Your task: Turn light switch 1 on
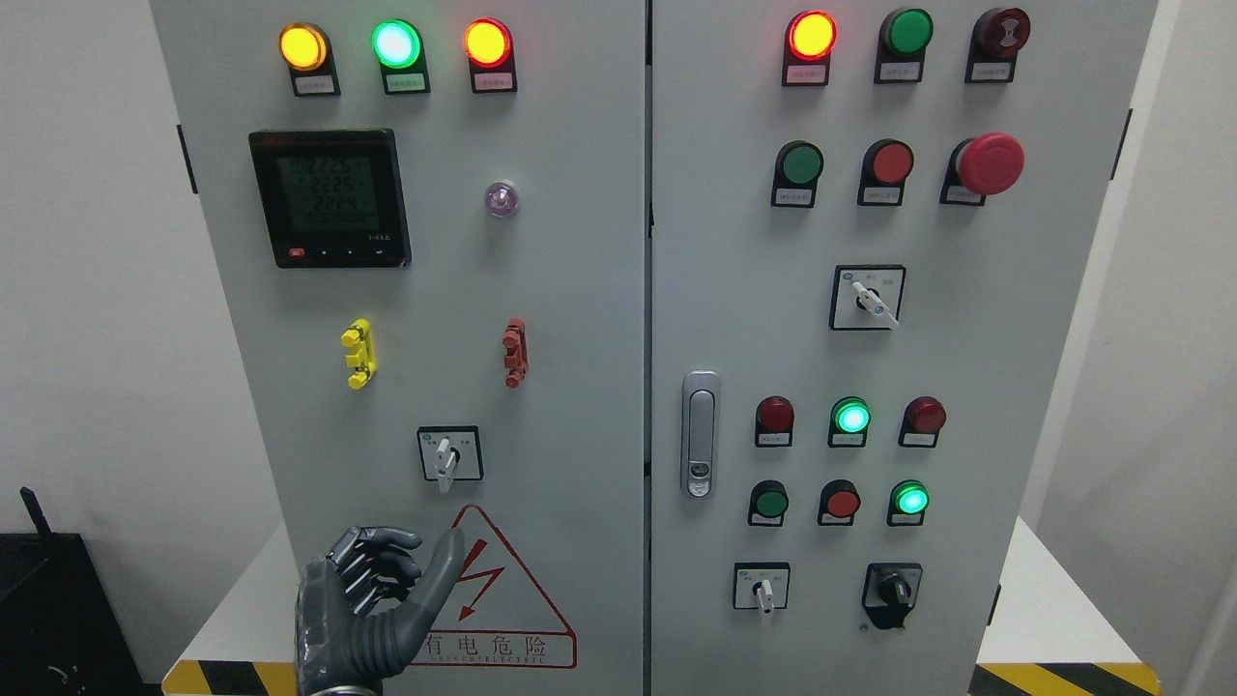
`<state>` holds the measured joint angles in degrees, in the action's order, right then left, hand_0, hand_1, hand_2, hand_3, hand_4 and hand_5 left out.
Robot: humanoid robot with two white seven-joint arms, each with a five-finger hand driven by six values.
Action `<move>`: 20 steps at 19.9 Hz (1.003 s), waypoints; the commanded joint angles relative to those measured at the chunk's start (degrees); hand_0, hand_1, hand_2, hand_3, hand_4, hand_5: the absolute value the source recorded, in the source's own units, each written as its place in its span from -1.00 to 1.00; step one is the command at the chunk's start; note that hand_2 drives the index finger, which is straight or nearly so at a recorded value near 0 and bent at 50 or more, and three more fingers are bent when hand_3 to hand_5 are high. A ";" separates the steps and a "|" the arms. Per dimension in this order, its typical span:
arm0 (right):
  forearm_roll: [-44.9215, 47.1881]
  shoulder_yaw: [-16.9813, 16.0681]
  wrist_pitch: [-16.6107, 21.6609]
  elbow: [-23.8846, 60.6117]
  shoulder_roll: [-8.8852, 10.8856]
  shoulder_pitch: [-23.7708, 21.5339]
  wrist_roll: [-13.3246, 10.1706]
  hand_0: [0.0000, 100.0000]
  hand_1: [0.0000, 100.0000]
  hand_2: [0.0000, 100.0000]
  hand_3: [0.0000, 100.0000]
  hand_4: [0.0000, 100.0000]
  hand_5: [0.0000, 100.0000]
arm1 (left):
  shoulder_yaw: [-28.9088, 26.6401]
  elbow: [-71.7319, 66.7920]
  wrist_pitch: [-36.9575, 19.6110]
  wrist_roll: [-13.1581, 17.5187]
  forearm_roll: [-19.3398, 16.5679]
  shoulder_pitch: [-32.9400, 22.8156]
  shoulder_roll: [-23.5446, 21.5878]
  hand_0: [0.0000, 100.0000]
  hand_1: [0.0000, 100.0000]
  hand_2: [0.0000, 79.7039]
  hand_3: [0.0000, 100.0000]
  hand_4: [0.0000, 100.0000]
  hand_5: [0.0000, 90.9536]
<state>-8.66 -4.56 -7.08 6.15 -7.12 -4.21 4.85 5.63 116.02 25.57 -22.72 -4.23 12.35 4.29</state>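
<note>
Head view gives you, by size: grey control cabinet [580,290], filling the frame behind and above your left hand. Digital meter [330,198], high above the hand, slightly left. Red-bordered warning triangle [503,599], just right of the hand, its left corner behind the thumb. Left hand [372,604], at the bottom edge, fingers [372,561] curled inward and holding nothing, thumb [443,570] raised toward the panel. Rotary switch [446,456], just above the thumb tip and apart from it, white handle pointing down.
</note>
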 commanded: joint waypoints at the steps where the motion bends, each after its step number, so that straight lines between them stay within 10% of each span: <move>1: -0.04 -0.01 0.04 0.01 0.00 0.00 -0.02 -0.39 -1.00 -1.00 -1.00 -1.00 -1.00 | -1.85 -1.23 -0.17 0.04 -0.16 1.09 1.51 -0.99 0.46 0.44 0.63 0.59 0.50; 20: -0.05 -0.01 0.04 0.01 0.00 0.00 -0.02 -0.39 -1.00 -1.00 -1.00 -1.00 -1.00 | -2.12 -3.34 1.67 1.89 -4.56 5.40 3.62 -0.97 0.45 0.40 0.59 0.57 0.45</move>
<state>-8.67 -4.56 -7.07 6.15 -7.12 -4.22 4.85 3.90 113.64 26.58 -20.66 -8.56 16.70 7.07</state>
